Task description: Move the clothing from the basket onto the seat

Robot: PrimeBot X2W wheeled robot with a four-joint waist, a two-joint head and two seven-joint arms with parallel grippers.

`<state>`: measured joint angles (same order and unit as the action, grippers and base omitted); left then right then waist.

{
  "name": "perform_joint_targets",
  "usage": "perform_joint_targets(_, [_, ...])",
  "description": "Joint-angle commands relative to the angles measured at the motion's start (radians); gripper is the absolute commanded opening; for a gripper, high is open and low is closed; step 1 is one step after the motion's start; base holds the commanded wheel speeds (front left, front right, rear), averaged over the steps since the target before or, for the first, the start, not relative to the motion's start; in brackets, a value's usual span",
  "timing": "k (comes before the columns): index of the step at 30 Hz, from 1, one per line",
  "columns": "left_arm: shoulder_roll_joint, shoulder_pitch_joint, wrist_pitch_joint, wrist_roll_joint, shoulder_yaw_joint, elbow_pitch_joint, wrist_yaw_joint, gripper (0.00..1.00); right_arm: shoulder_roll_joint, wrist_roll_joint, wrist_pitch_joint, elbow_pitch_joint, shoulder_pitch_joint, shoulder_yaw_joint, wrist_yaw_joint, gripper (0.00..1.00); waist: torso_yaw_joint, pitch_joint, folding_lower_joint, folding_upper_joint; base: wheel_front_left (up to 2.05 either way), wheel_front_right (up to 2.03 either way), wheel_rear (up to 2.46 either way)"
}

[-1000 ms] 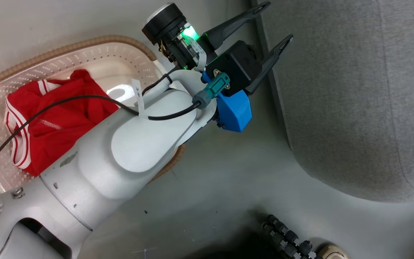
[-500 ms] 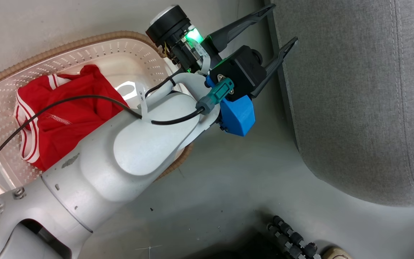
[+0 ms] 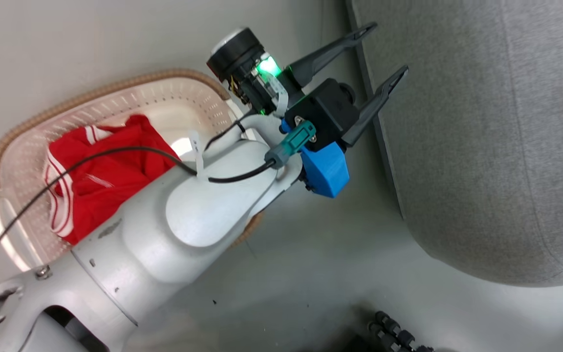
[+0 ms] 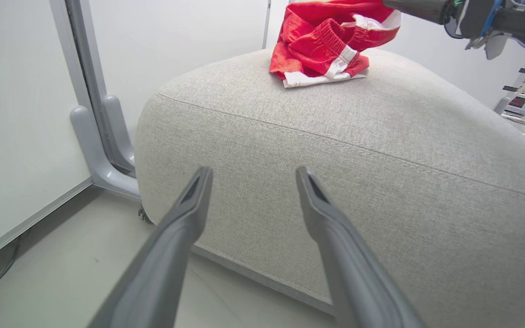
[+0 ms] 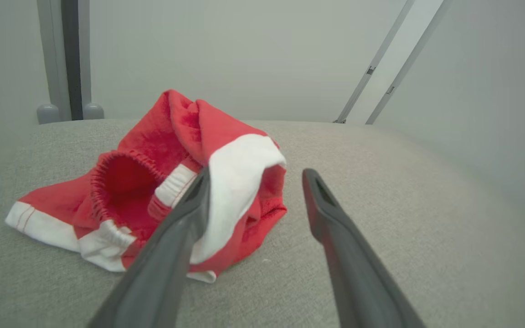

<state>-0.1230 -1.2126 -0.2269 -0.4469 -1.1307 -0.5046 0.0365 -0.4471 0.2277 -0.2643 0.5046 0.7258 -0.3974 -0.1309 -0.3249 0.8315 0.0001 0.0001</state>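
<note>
One piece of the red clothing [image 3: 100, 181] with white stripes lies bunched in the cream basket [image 3: 115, 90], partly hidden by my left arm. My left gripper [image 3: 383, 53] is open and holds nothing. It hangs between the basket and the grey seat [image 3: 482, 146], and its fingers point at the seat's side [image 4: 381, 159]. Red shorts [image 5: 153, 182] with white trim lie crumpled on top of the seat [image 5: 381, 182]. My right gripper [image 5: 257, 175] stands open just above them, and a white flap rests against its left finger. The shorts [image 4: 321, 45] also show from the left wrist.
A grey metal post [image 4: 103, 136] runs up the white wall panels beside the seat. The pale floor stretches between the basket and the seat. A black wheel with rollers shows at the bottom of the head view. Some equipment [image 4: 517, 102] stands beyond the seat.
The head camera has shifted, so the basket now sits lower and further right in the picture. My left gripper stays open in the same pose. My right gripper has gone from shut to open.
</note>
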Motion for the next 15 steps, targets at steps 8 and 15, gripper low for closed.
perform_joint_targets(8, [0.020, 0.089, -0.038, -0.034, 0.055, -0.028, 0.021, 1.00, 0.010, -0.039, 0.000, -0.192, -0.146, 0.025, 0.000, 1.00, 0.052, -0.197, -0.0001, -0.0001, 0.00, 0.00, 0.00])
perform_joint_targets(15, [0.009, 0.200, -0.039, -0.023, 0.178, 0.026, 0.053, 1.00, 0.050, -0.065, 0.000, -0.320, -0.199, 0.147, 0.000, 1.00, 0.110, -0.330, -0.0001, -0.0001, 0.00, 0.00, 0.00])
